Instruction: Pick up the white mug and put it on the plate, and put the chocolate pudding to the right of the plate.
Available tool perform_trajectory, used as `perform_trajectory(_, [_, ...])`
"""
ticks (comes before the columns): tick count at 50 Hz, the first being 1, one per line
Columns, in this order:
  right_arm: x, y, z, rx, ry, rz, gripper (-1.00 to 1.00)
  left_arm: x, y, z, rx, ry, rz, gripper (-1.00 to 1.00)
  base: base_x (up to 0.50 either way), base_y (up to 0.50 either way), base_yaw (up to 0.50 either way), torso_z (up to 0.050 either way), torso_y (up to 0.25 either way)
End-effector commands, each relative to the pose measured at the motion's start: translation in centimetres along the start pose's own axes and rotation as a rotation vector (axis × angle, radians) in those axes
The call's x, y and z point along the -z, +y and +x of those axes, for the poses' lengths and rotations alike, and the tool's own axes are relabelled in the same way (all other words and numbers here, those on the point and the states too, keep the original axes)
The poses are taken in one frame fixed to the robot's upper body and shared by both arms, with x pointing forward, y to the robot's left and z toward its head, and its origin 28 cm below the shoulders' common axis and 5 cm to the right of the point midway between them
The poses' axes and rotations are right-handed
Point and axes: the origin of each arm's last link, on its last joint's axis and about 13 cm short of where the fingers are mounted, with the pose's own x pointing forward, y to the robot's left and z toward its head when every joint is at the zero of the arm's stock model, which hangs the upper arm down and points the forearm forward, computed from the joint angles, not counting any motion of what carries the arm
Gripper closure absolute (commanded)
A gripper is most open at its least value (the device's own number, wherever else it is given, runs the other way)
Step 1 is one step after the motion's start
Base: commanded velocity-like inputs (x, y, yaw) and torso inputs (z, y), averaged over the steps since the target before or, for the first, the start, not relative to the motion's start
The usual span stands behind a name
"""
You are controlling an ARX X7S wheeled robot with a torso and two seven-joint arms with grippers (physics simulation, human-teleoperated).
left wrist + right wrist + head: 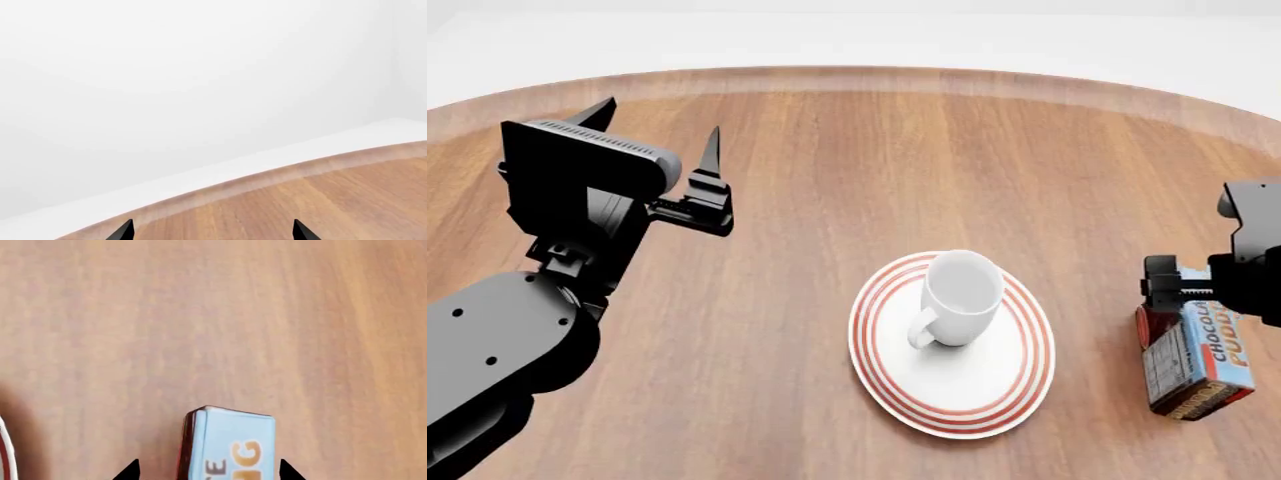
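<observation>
The white mug (962,297) stood on the plate (952,345). The right pincer (1194,292) was open around the chocolate pudding (1197,358), just right of the plate. The left pincer (651,150) hung apart over the bench (868,160).

The plate (952,345) lies on the table (868,160), a bit to the right of the middle and near the front. The white mug (961,297) stands on the plate, toward its back part, with its handle pointing to the front left. The chocolate pudding (1197,358) is to the right of the plate, apart from it, near the table's right side. The right gripper (1194,285) is right at the box's back end. The left gripper (661,165) is far off to the left, behind the plate.
</observation>
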Motion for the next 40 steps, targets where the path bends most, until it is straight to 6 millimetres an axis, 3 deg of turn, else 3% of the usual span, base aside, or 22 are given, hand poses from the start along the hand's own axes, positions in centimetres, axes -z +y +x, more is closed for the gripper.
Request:
perform_trajectory(1, [-1.7, -1.0, -2.5, 0.037, -0.041, -0.022, -1.0, 0.0, -0.1, 0.0, 0.003, -0.003, -0.002, -1.0, 0.0, 0.0, 0.0, 0.0, 0.0])
perform_trajectory(15, [-3.8, -2.4, -6.8, 0.093, -0.101, -0.049, -1.0, 0.0, 0.0, -0.1, -0.002, -0.006, -0.007, -1.0, 0.0, 0.0, 0.0, 0.0, 0.0])
perform_trajectory(28, [-5.6, -0.8, -8.6, 0.023, -0.214, -0.155, -1.0, -0.1, 0.1, -0.1, -0.004, -0.007, -0.006, -1.0, 0.0, 0.0, 0.0, 0.0, 0.0])
perform_trajectory(40, [-5.6, -0.2, -12.8, 0.008, -0.377, -0.281, -1.0, -0.3, 0.1, -0.2, -0.004, -0.011, -0.006, -1.0, 0.0, 0.0, 0.0, 0.0, 0.0])
